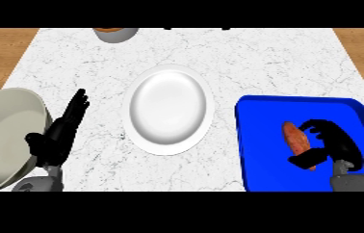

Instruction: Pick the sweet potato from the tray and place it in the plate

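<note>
The right hand (328,145) curls around the orange-brown sweet potato (293,136), low on the blue rectangular tray (250,131). Best lifted straight up before crossing to the white round plate (169,107).

Two black hands, the left hand (51,143) and the right hand (334,143), each with slender segmented fingers and a thumb, sit on short grey forearms with rounded wrist parts that show at the lower edge of the view.
</note>
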